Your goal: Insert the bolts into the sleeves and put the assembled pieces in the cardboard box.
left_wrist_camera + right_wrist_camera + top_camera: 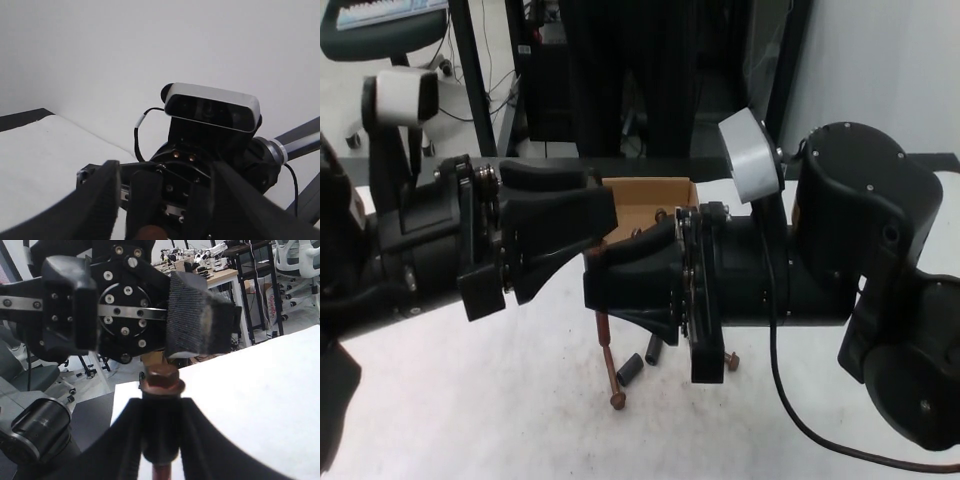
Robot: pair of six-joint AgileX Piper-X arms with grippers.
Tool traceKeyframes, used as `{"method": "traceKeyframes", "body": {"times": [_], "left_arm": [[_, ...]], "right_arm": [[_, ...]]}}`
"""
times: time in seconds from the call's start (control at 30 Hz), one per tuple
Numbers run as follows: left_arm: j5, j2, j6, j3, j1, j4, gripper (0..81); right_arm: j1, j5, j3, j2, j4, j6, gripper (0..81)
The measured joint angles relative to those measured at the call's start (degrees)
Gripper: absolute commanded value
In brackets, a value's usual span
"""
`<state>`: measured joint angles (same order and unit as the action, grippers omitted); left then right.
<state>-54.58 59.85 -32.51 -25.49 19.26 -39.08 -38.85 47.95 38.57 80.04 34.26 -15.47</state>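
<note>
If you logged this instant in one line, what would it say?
left gripper open, facing right gripper | right gripper shut on bolt | cardboard box beyond them | sleeves loose on bench

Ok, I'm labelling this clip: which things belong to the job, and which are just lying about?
Job: bolt in the right gripper; loose bolts and sleeves on the bench; cardboard box.
Lying about: office chair; cluttered table.

grippers: we see left gripper (608, 222) facing right gripper (592, 272), tip to tip
box: cardboard box (650, 195) behind them
loose parts: sleeves (629, 371), bolt (613, 378) on bench (470, 400) before them
</note>
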Motion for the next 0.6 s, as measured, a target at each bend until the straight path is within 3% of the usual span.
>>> {"method": "traceKeyframes", "body": {"times": [0.23, 0.33, 0.43, 0.47, 0.6], "left_arm": [[0.0, -1.4, 0.0, 0.0, -3.6, 0.0, 49.9], [0.0, -4.0, 0.0, 0.0, -6.0, 0.0, 36.2], [0.2, -6.4, 0.0, 0.0, -7.8, 0.0, 4.8], [0.6, -7.7, 0.0, -0.1, -8.9, 0.0, 0.3], [1.4, -12.2, -0.4, -0.5, -12.3, 0.0, 0.3]], "right_arm": [[0.0, 0.0, 0.0, 0.0, 0.0, 0.0, 0.8], [0.0, 0.0, 0.0, 0.0, 0.0, 0.0, 0.8], [0.8, 0.2, 0.0, 0.0, -0.2, 0.0, 0.8], [1.2, 0.2, 0.0, 0.0, -0.4, 0.0, 0.8], [4.0, -2.5, 0.0, 0.0, -1.1, -1.1, 0.8]]}}
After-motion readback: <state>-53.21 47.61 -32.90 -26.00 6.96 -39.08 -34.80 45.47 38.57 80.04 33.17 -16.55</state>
